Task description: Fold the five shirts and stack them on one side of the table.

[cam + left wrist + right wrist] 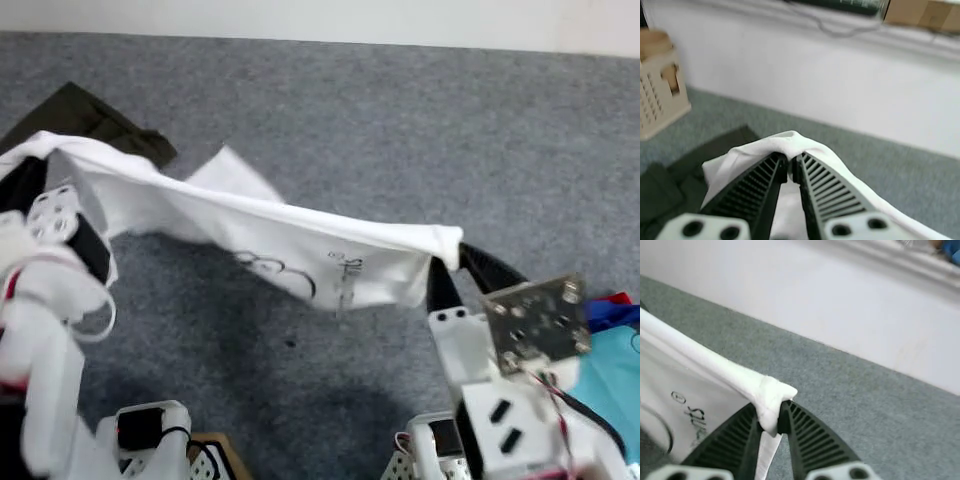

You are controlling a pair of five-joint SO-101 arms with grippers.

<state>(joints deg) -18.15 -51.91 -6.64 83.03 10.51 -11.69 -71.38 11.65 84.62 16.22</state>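
Right gripper [775, 416] clamped on white shirt [300, 240] corner; left gripper [790, 164] pinching opposite corner; shirt stretched above counter [400, 120].

I see a white shirt [300, 235] of soft, matt cloth. The grey desk [400, 120] looks rough and fuzzy, like carpet.

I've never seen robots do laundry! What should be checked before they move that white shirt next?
1. Left hand shut on the white shirt: ok.
2. Right hand shut on its other end: ok.
3. Top edge stretched between both hands: ok.
4. Hanging hem lifted off the table: cannot tell.
5. Dark shirt apart from the white one: cannot tell; they overlap from above.
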